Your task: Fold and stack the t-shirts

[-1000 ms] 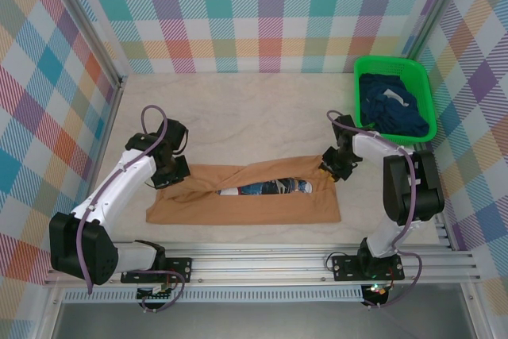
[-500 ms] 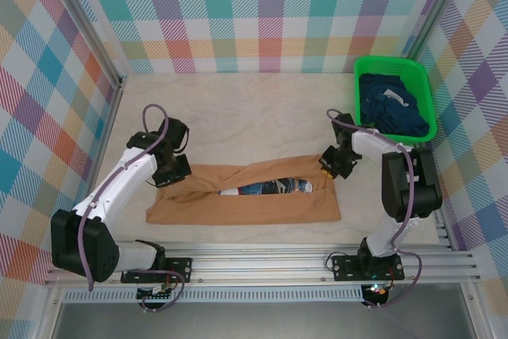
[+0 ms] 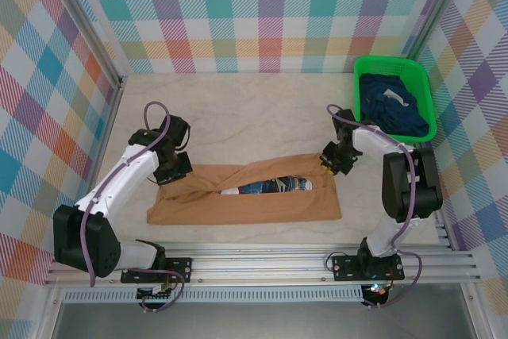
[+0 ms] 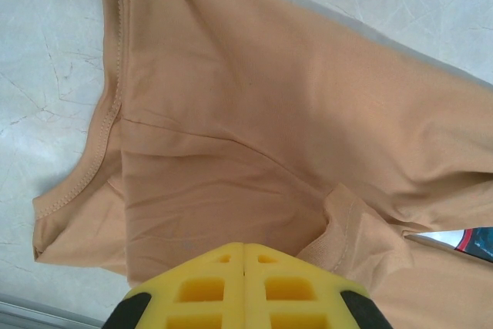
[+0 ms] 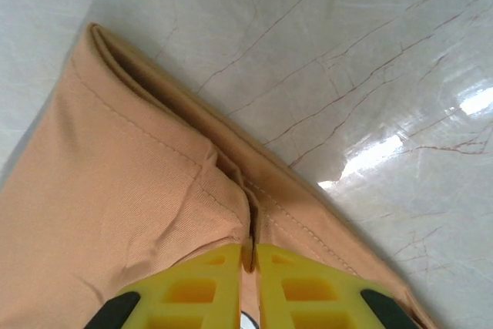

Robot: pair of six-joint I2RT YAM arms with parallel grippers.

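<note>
A tan-orange t-shirt [image 3: 246, 206] lies across the near middle of the table, its long edges folded inward so a strip of blue-and-white print [image 3: 274, 186] shows through the gap. My left gripper [image 3: 175, 173] is above the shirt's far left corner, shut and empty; in the left wrist view the yellow fingertips [image 4: 244, 246] meet above the tan fabric [image 4: 254, 113]. At the far right corner my right gripper [image 3: 329, 165] pinches a hemmed fold of the shirt [image 5: 115, 206] between its jaws [image 5: 248, 256]. Dark navy t-shirts [image 3: 393, 105] lie bunched in the basket.
A bright green mesh basket [image 3: 393, 61] stands at the back right, against the checkered wall. Bare marble tabletop [image 3: 254, 117] stretches behind the shirt. A metal rail [image 3: 262, 263] runs along the near edge by the arm bases.
Both grippers have stayed nearly in place, and the shirt's far corners lie where they were. The right jaws closed on the hem.
</note>
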